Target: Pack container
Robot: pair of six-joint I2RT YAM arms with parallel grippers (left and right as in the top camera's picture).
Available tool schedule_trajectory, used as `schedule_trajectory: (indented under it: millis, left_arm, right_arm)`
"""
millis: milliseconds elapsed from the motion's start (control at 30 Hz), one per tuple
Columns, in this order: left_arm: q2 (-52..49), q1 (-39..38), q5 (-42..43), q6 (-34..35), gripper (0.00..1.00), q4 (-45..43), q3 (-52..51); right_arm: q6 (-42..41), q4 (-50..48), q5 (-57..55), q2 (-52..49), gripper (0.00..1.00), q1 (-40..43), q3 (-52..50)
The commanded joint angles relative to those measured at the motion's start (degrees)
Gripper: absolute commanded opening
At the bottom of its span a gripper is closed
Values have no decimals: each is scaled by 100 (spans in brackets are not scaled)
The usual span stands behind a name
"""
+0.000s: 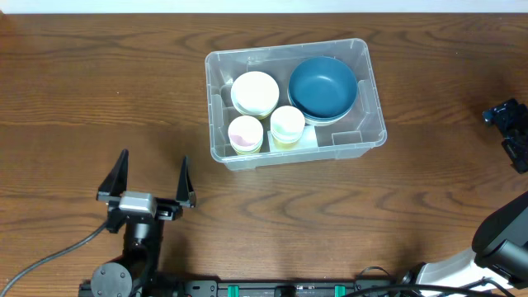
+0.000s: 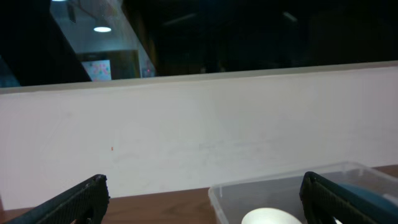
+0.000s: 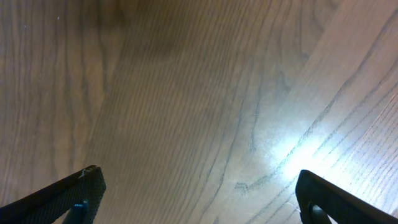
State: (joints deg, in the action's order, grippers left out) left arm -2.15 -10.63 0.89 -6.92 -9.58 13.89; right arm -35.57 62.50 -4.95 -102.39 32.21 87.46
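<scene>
**Container loaded, both hands released**

The left hand (image 1: 153, 165) hovers over the brown wood-grain worktop (image 1: 74, 99), nearer the robot than the container and off its near left corner, well apart from it. Its two dark fingers are spread wide and hold nothing. The left wrist view shows the same spread (image 2: 204, 182), with a corner of the container between the fingertips.

The large clear plastic rectangular container (image 1: 285, 48) stands on the worktop a little right of centre, slightly turned. Along its near wall are two small pastel cups side by side: a pink-lined cup (image 1: 246, 134) on the left and a pale green cup (image 1: 287, 124) on the right. Behind them a cream round bowl (image 1: 254, 92) fills the far left part and a dark blue round bowl (image 1: 323, 87) fills the far right.

The right hand (image 1: 511, 124) is far to the container's right, at the frame edge. Its wrist view shows its fingers (image 3: 199, 177) wide apart over bare wood, released.
</scene>
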Motion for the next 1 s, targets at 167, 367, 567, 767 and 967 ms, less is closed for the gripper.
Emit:
schedule_trajectory:
  millis: [167, 367, 567, 767, 967]
  left_arm:
    - [203, 138, -2, -144, 98, -232, -457]
    - [203, 278, 15, -142, 98, -232, -761]
    - [205, 623, 372, -140, 98, -227, -1119]
    - [205, 748, 581, -144, 98, 87, -1366]
    - [205, 748, 577, -210, 98, 597, -1366]
  right_arm:
    - [-81, 4, -66, -15, 99, 13, -9]
    - [-81, 4, -66, -15, 99, 13, -9]
    - [-81, 4, -66, -15, 99, 13, -9]
    - [-81, 4, -66, -15, 99, 13, -9]
    - [-81, 4, -66, -15, 99, 13, -9]
